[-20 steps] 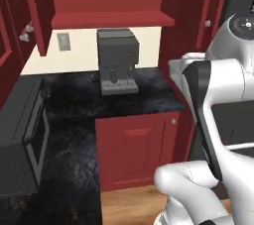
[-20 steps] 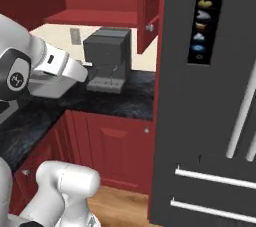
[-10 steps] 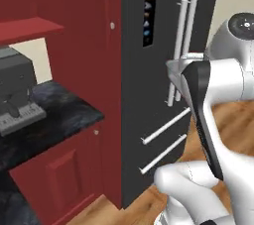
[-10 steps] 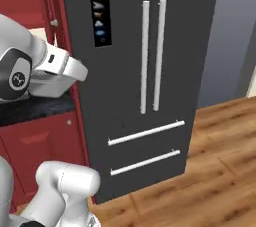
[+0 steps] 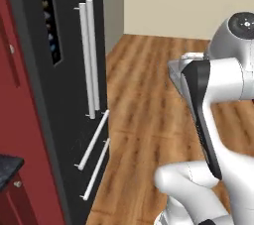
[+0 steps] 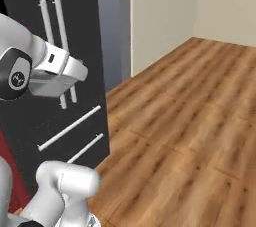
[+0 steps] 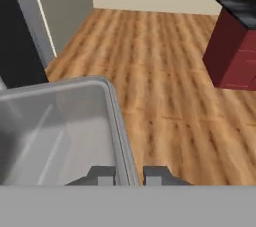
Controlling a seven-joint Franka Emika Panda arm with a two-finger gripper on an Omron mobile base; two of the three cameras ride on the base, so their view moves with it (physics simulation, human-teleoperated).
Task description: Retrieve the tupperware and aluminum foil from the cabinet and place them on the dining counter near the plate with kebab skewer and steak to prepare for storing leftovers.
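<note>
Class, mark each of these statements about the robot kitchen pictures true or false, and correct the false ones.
1. The gripper is shut on the tupperware wall. True.
2. The tupperware is full of food. False: it is empty.
3. The floor is wooden. True.
4. The fridge is white. False: it is black with pale bar handles.
5. A red-based counter with a black top shows in the hand view. True.

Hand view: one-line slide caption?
Gripper shut on the tupperware rim, carrying it over the wood floor toward the dining counter.
</note>
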